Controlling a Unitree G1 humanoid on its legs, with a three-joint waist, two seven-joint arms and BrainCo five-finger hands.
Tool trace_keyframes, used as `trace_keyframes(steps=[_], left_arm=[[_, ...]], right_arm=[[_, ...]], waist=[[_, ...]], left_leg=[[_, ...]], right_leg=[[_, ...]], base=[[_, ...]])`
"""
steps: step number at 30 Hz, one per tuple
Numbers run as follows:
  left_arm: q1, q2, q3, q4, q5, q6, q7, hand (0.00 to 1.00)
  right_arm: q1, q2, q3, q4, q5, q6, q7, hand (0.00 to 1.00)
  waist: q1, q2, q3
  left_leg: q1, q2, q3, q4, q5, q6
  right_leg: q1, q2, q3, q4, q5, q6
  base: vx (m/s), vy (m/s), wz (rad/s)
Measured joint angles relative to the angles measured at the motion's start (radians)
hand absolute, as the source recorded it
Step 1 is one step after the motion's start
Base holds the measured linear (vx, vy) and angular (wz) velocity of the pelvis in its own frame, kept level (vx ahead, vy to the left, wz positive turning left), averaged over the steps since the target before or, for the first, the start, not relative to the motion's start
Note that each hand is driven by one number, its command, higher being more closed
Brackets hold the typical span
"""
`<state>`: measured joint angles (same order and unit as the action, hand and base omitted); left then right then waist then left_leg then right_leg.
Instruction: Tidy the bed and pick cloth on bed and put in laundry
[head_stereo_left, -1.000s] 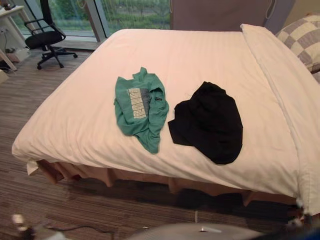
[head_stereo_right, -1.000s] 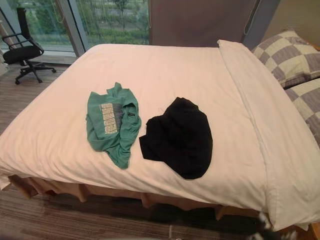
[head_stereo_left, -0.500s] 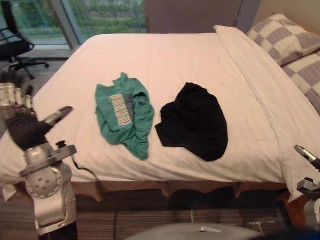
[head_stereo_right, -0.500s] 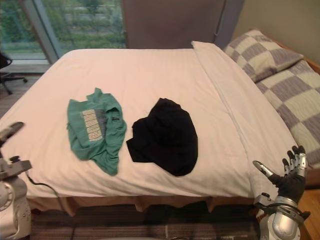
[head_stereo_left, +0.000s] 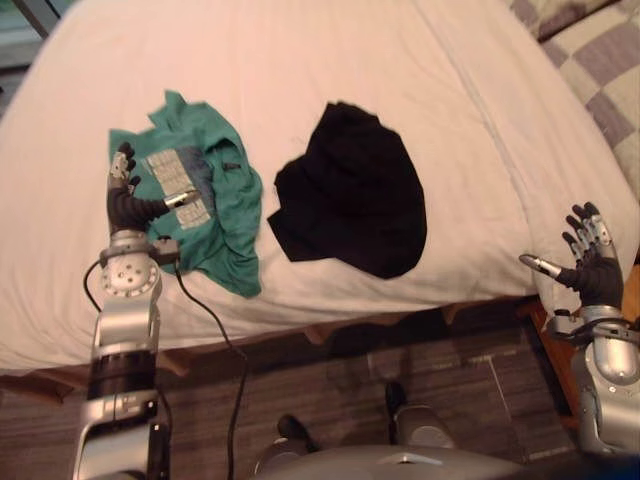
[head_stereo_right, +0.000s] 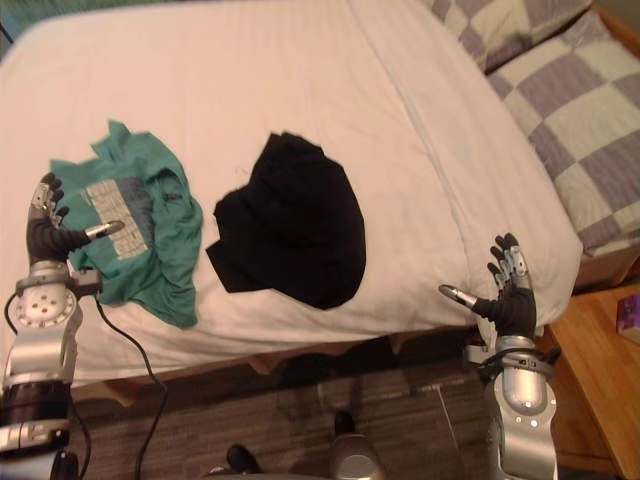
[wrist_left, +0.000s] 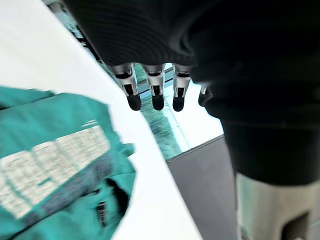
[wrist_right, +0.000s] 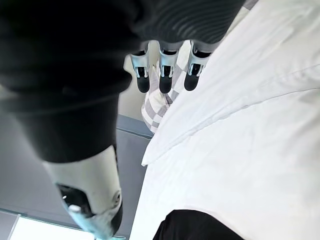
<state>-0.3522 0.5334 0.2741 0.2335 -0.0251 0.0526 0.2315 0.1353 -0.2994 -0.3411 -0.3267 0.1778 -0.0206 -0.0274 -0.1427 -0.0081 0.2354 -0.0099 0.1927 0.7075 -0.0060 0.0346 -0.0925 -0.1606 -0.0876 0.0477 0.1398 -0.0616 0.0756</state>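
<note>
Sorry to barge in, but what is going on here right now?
The robot faces the bed with both hands open and empty. Its left hand is raised by the green shirt, its right hand by the bed's corner. The black garment lies beside the shirt; neither is picked up yet.

Left hand (head_stereo_left: 125, 208) up close: dark ribbed cover (wrist_left: 150, 30) over back and wrist, silver fingers (wrist_left: 133, 90) tipped black. Under it, a round silver wrist disc (head_stereo_left: 128, 277) on the silver-grey left arm (head_stereo_left: 124, 335), one dark band. Right hand (head_stereo_left: 598, 278) matches, right arm (head_stereo_left: 610, 385) silver-grey too.
</note>
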Motion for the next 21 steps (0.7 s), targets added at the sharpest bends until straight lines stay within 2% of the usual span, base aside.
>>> trace_keyframes(steps=[3, 5, 6, 8, 9, 11, 12, 13, 15, 17, 18, 21], left_arm=[[-0.061, 0.008, -0.005, 0.006, 0.008, 0.042, 0.029, 0.0], [-0.123, 0.009, -0.012, 0.019, -0.002, 0.078, 0.058, 0.0], [-0.133, 0.009, -0.012, 0.026, -0.002, 0.086, 0.059, 0.0], [-0.178, 0.014, -0.037, 0.051, 0.002, 0.138, 0.061, 0.0], [-0.185, 0.018, -0.04, 0.053, 0.002, 0.149, 0.062, 0.0], [-0.23, 0.035, -0.041, 0.076, 0.014, 0.242, 0.063, 0.0], [-0.24, 0.037, -0.041, 0.078, 0.017, 0.26, 0.063, 0.0], [-0.267, 0.047, -0.041, 0.091, 0.021, 0.297, 0.068, 0.0], [-0.299, 0.065, -0.051, 0.094, 0.071, 0.329, 0.084, 0.0], [-0.346, 0.093, -0.072, 0.092, 0.131, 0.389, 0.102, 0.0], [-0.348, 0.1, -0.075, 0.091, 0.136, 0.393, 0.103, 1.0], [-0.38, 0.123, -0.079, 0.08, 0.218, 0.418, 0.096, 1.0]], right_arm=[[-0.024, -0.029, 0.001, -0.051, 0.014, -0.004, -0.004, 0.0], [-0.055, -0.073, 0.001, -0.082, 0.037, -0.01, -0.008, 0.0], [-0.06, -0.076, 0.001, -0.086, 0.038, -0.011, -0.008, 0.0], [-0.074, -0.077, 0.0, -0.1, 0.044, -0.03, -0.014, 0.0], [-0.077, -0.077, 0.0, -0.105, 0.045, -0.03, -0.014, 0.0], [-0.103, -0.1, -0.001, -0.138, 0.045, -0.031, -0.015, 0.0], [-0.105, -0.112, -0.002, -0.142, 0.045, -0.031, -0.015, 0.0], [-0.109, -0.143, -0.004, -0.156, 0.046, -0.031, -0.015, 0.0], [-0.125, -0.157, -0.013, -0.169, 0.048, -0.031, -0.015, 0.0], [-0.155, -0.181, -0.047, -0.176, 0.084, -0.031, -0.015, 0.0], [-0.156, -0.191, -0.048, -0.178, 0.087, -0.031, -0.014, 0.0], [-0.163, -0.225, -0.058, -0.204, 0.117, -0.031, -0.012, 0.0]], waist=[[-0.003, 0.006, 0.039], [-0.003, 0.012, 0.094], [-0.004, 0.012, 0.098], [-0.003, 0.02, 0.132], [-0.003, 0.02, 0.142], [-0.005, 0.026, 0.198], [-0.006, 0.027, 0.207], [-0.005, 0.028, 0.221], [-0.005, 0.028, 0.227], [-0.006, 0.036, 0.264], [-0.006, 0.038, 0.266], [-0.007, 0.042, 0.27]], left_leg=[[-0.049, 0.017, 0.0, 0.03, -0.001, -0.001], [-0.089, 0.024, -0.002, 0.048, 0.0, 0.0], [-0.098, 0.025, -0.001, 0.051, 0.0, 0.0], [-0.154, 0.032, -0.004, 0.07, 0.002, 0.003], [-0.162, 0.034, -0.004, 0.076, 0.002, 0.003], [-0.211, 0.044, -0.006, 0.102, 0.003, 0.005], [-0.22, 0.045, -0.007, 0.107, 0.003, 0.005], [-0.257, 0.051, -0.009, 0.12, 0.004, 0.006], [-0.297, 0.055, -0.012, 0.128, 0.01, 0.014], [-0.333, 0.063, -0.03, 0.147, 0.011, 0.016], [-0.342, 0.064, -0.031, 0.15, 0.011, 0.016], [-0.402, 0.067, -0.033, 0.161, 0.018, 0.026]], right_leg=[[-0.059, 0.009, 0.018, 0.034, 0.0, 0.0], [-0.1, 0.009, 0.02, 0.051, 0.0, 0.0], [-0.109, 0.009, 0.021, 0.052, 0.0, 0.0], [-0.162, 0.01, 0.022, 0.061, 0.0, 0.0], [-0.172, 0.011, 0.022, 0.068, 0.0, 0.0], [-0.224, 0.012, 0.022, 0.099, 0.0, 0.0], [-0.235, 0.013, 0.022, 0.103, 0.0, 0.0], [-0.273, 0.014, 0.021, 0.119, -0.001, -0.001], [-0.312, 0.015, 0.021, 0.125, -0.001, -0.001], [-0.345, 0.017, 0.016, 0.15, -0.002, -0.001], [-0.355, 0.017, 0.016, 0.154, -0.002, -0.001], [-0.411, 0.017, 0.017, 0.156, -0.002, -0.001]], base=[[0.0, -0.016, 0.0], [-0.04, -0.042, 0.0], [-0.05, -0.031, 0.0], [-0.03, -0.043, 0.0], [-0.03, -0.053, 0.01], [-0.05, -0.047, 0.0], [-0.05, -0.044, 0.02], [-0.05, -0.054, 0.02], [-0.04, -0.058, 0.04], [-0.04, -0.049, 0.09], [-0.08, -0.053, 0.05], [-0.06, -0.043, 0.03]])
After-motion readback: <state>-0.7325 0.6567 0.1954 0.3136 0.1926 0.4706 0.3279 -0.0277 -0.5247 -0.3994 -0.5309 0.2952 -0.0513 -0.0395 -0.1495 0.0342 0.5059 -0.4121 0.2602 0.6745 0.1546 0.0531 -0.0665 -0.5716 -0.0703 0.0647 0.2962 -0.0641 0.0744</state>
